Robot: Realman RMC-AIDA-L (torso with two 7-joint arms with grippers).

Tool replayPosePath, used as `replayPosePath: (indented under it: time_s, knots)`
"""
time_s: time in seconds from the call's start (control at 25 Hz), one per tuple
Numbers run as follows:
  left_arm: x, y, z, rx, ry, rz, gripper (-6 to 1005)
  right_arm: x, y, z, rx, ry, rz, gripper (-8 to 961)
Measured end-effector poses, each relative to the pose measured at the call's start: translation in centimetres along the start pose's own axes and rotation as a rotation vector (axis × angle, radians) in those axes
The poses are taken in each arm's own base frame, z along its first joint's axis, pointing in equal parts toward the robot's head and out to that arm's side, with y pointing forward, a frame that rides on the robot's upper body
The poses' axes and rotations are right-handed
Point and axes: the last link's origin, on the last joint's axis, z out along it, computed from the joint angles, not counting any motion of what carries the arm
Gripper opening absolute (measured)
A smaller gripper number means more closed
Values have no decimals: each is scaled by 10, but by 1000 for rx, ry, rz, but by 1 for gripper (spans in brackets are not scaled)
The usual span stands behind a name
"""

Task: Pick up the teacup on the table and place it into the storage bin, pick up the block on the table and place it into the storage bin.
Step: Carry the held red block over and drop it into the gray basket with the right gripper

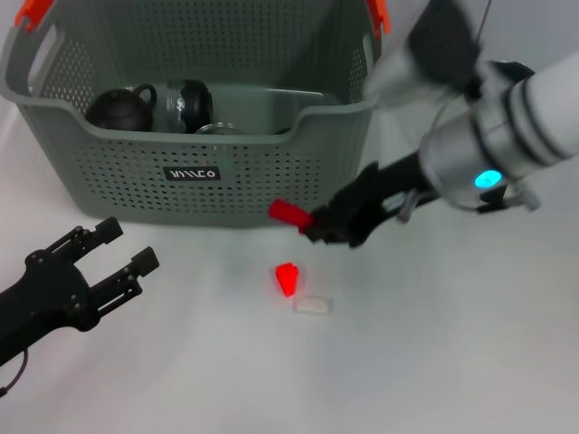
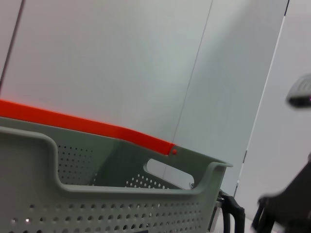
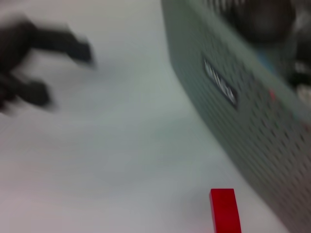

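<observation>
While the left end effector [image 1: 122,246] is held up over the near left of the desk [image 1: 434,362] with its fingers spread and nothing between them, the right end effector [image 1: 312,220] hangs just in front of the storage bin [image 1: 226,172], pinching a red block [image 1: 289,212] clear of the desk. The bin stands at the far side, its black label [image 1: 191,173] facing near, with a dark teacup [image 1: 122,107] and a glass pot [image 1: 185,104] inside. A second red block [image 1: 287,278] and a small white piece [image 1: 313,306] lie close together on the desk below the held block.
</observation>
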Motion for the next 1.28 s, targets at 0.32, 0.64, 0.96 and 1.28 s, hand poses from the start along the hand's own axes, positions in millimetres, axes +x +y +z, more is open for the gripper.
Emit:
replayPosePath:
  time_s: [0.32,0.64,0.96,1.28]
  knots:
    - [1,-1,-2,8,5,-1,751,-31,12,-89,-254,-356,-55,197]
    - [2,-1,1,0,9,-2,750,-87,-23,-98,23,-448,-34,196]
    - [2,-1,2,-2,11,-4,751,-130,-49,-15,240,-253,-23,196]
    - [2,-1,2,1,10,-4,751,-133,-45,25,298,-122,-103,227]
